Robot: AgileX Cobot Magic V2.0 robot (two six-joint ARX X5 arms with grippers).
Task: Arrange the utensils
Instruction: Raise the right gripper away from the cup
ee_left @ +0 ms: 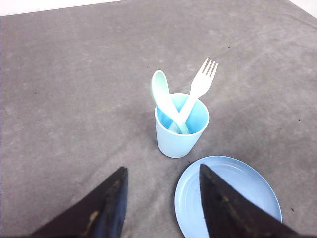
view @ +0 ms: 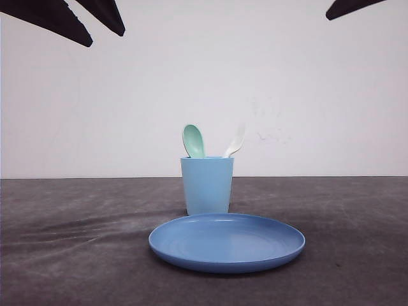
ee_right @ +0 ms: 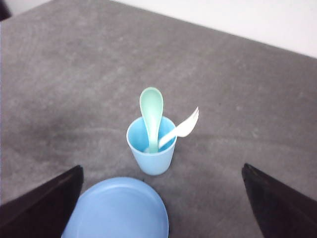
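A mint-green spoon (view: 193, 140) and a white fork (view: 235, 141) stand crossed inside the light blue cup (view: 206, 185), heads up. The wrist views show the same spoon (ee_left: 162, 94) (ee_right: 151, 111) and fork (ee_left: 202, 82) (ee_right: 185, 126) leaning out of the cup (ee_left: 179, 134) (ee_right: 151, 153). My left gripper (ee_left: 161, 173) hovers high above the table, open and empty, short of the cup. Also raised, my right gripper (ee_right: 161, 171) is spread wide open with nothing in it. Dark fingertips (view: 76, 19) show at the front view's upper corners.
A round blue plate (view: 226, 242) lies just in front of the cup, also seen as plate (ee_left: 228, 198) and plate (ee_right: 116, 210). The table is a dark grey cloth surface (view: 76, 242) with a white wall behind.
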